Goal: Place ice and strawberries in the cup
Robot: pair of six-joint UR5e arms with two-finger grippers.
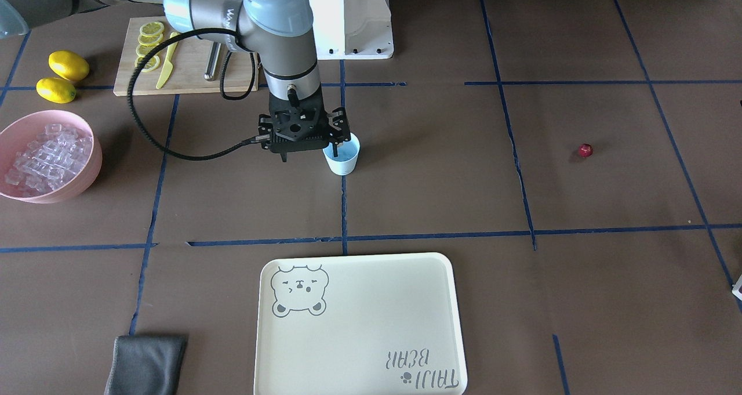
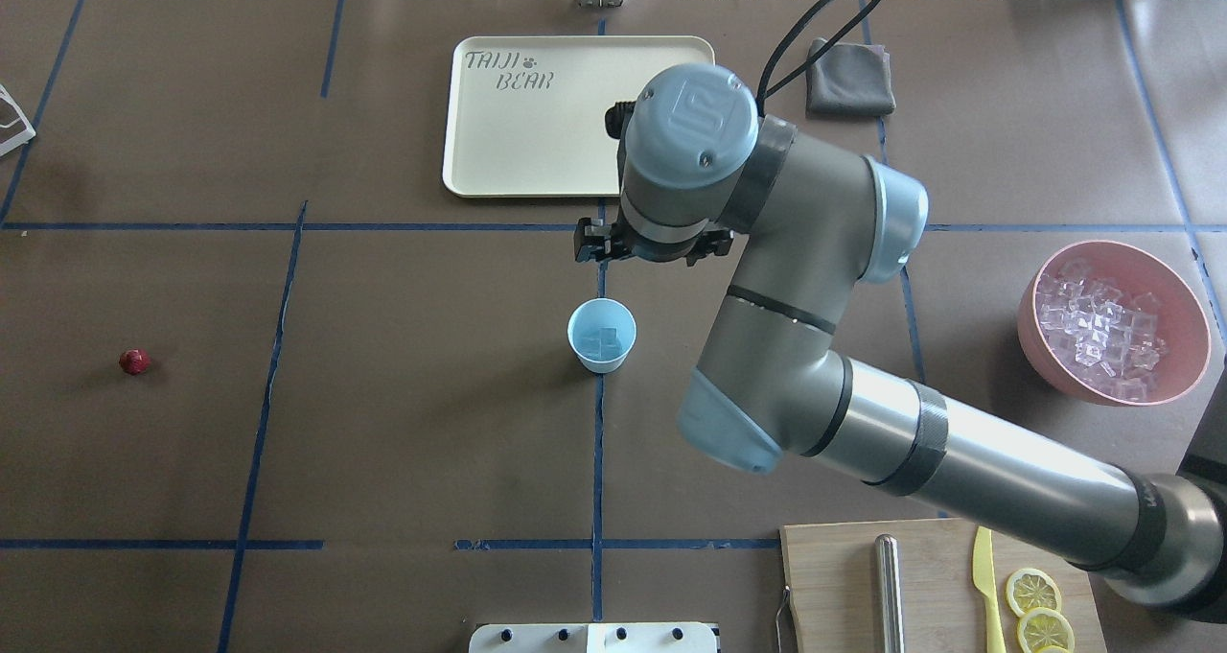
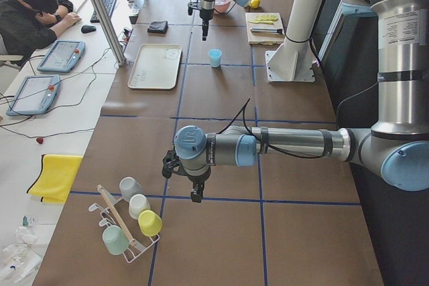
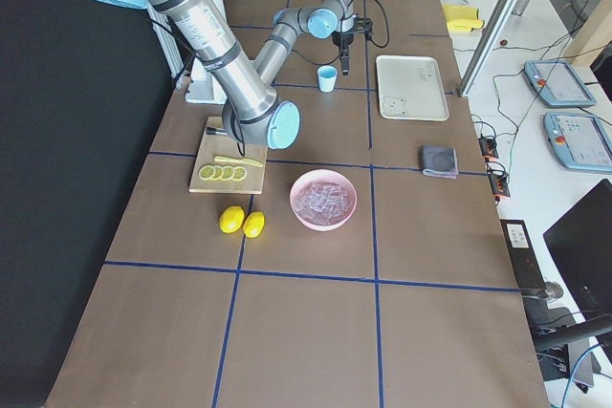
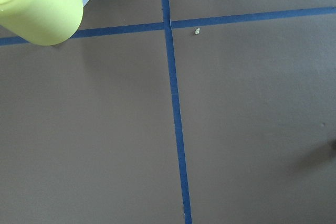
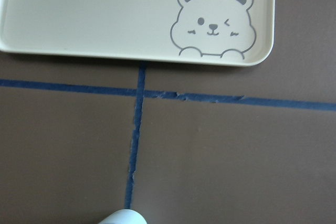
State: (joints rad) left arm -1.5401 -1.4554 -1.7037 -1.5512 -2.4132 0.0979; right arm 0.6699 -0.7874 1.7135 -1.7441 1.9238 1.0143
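Silver-grey tube arms [image 2: 1007, 485], pale blue joint caps [image 2: 685, 126]; looping black cable [image 1: 191, 158], black pincer [image 1: 310, 154]; white base [image 1: 353, 24]

Overhead and front views opposite each other, cup [image 2: 601, 335] in both

The right arm [image 2: 959, 471] reaches in from the right edge of the overhead view toward the middle. Its elbow is bent and its wrist is turned so the right claw [image 1: 310, 151] points straight down, its two fingers [image 1: 283, 156] spread well apart and gripping nothing. The left arm [image 3: 295, 144] stretches out level and low, with the left claw [image 3: 195, 194] pointing down. That claw is spread wide open.
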